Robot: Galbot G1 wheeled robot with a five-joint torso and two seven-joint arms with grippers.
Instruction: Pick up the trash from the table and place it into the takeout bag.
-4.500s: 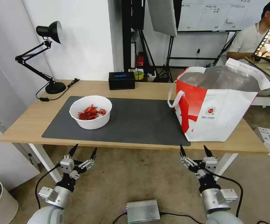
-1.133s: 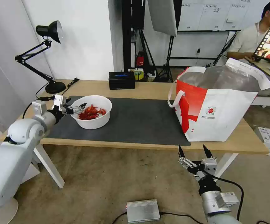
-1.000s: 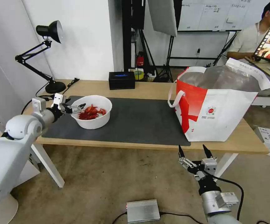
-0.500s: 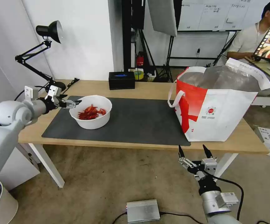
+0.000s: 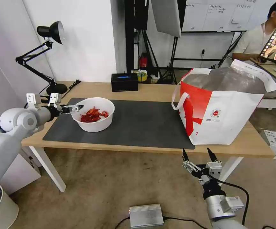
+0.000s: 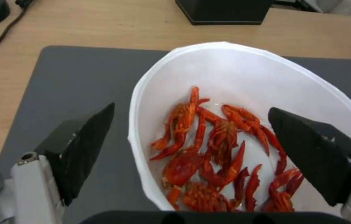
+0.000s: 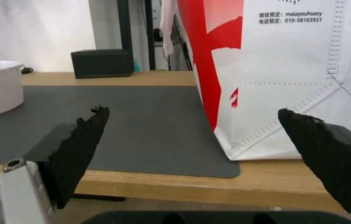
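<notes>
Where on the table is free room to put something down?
The widest bare patch is the dark mat between the white bowl and the takeout bag. It is crowded at the bowl's rim, where the left gripper sits, fingers open astride the rim.

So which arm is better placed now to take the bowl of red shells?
The left. Its tool is open astride the rim of the bowl; the right tool is held open in front of the table edge.

Takeout bag (image 7: 292,77): "malayouhuocy" ("010-58103931")
</notes>
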